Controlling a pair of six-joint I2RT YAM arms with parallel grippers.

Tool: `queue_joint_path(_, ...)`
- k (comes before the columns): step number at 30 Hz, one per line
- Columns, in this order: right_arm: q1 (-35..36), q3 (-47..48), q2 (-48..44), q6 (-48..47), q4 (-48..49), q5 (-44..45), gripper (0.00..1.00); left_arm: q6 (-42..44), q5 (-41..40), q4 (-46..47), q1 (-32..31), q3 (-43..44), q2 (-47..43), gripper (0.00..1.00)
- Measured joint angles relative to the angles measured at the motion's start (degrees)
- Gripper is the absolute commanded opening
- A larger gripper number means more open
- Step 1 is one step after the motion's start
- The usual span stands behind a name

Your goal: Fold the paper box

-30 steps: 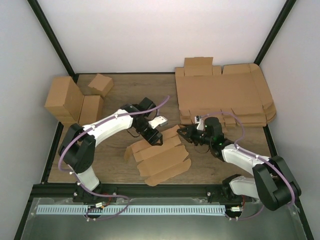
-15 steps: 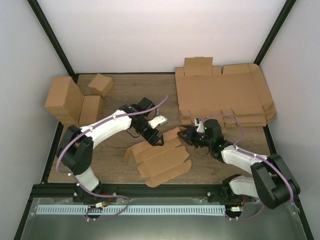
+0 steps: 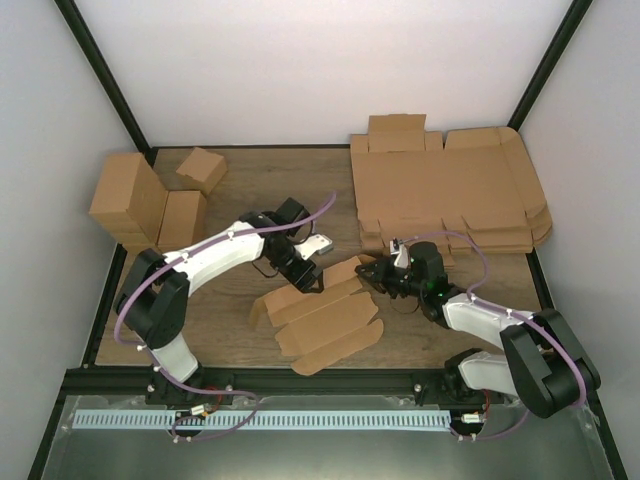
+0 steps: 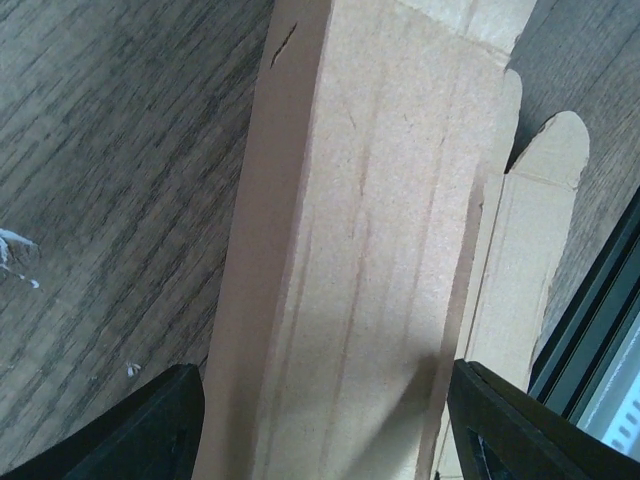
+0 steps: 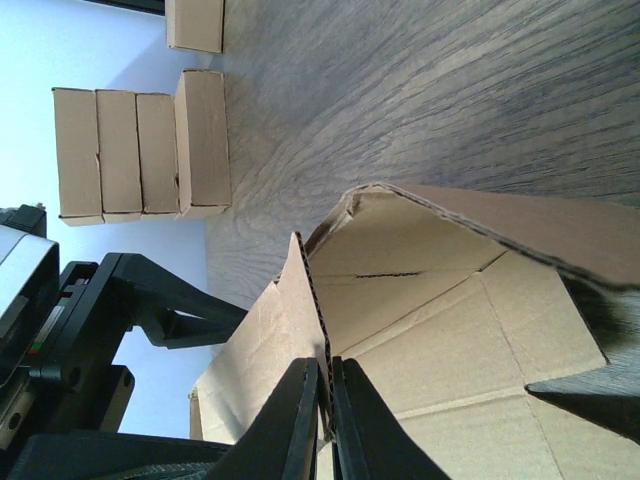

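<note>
Centrally on the wooden tabletop [image 3: 270, 185], the paper box [image 3: 322, 318] is lying half formed. It is a brown die-cut sheet, with its broad panel and rounded tabs spreading flat toward the near edge while its far long side is rising into a narrow raised wall.

The right hand [image 3: 370, 270] is reaching in from the right end. Its fingers [image 5: 296, 420] are pressing together on the thin edge of an upright flap, apparently pinning that end so the creased wall is not springing open. Its wrist view is showing the hollow inside of the box just beyond the pinched edge.

The left hand [image 3: 306, 277] is coming down on the far long wall from above, with fingers [image 4: 140, 430] standing wide apart, one on each side of the raised strip. Whether they are touching the cardboard is not clear. That straddling stance is suggesting the hand is lining up to press or squeeze the wall along its crease.

Further out, finished cardboard boxes [image 3: 150, 200] are standing at the far left, and a pile of flat sheets [image 3: 450, 185] is sitting at the far right, both well apart from the work.
</note>
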Motion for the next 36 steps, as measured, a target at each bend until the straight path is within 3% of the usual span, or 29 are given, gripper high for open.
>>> queue_joint_path(4, 0.00, 0.00, -0.11, 0.00, -0.04, 0.00, 0.06, -0.61, -0.81, 0.00, -0.55, -0.37, 0.00, 0.68)
queue_joint_path(14, 0.02, -0.11, -0.98, 0.00, -0.59, 0.09, 0.07, -1.64, -4.57, 0.46, -3.21, -0.79, 0.00, 0.53)
queue_joint_path(16, 0.00, -0.13, -1.11, 0.00, -1.11, 0.33, 0.11, -1.75, -5.53, 0.57, -3.85, -0.81, -0.02, 0.52)
queue_joint_path(19, 0.02, -0.11, -1.55, -0.28, -2.16, 0.68, 0.26, -2.01, -6.82, 0.72, -4.55, -0.83, -0.02, 0.52)
queue_joint_path(24, 0.07, -0.11, -4.37, -1.64, -6.10, 1.68, 0.35, -2.32, -9.44, 0.79, -5.64, -0.83, -0.26, 0.54)
queue_joint_path(29, 0.07, -0.09, -10.34, -4.39, -10.91, 4.37, 0.38, -2.56, -10.60, 0.68, -6.88, -0.83, -1.18, 0.56)
queue_joint_path(36, 0.07, 3.23, -12.44, -12.24, -18.36, 7.85, 0.34, -4.04, -12.28, -0.37, -8.41, -0.55, -1.20, 0.56)
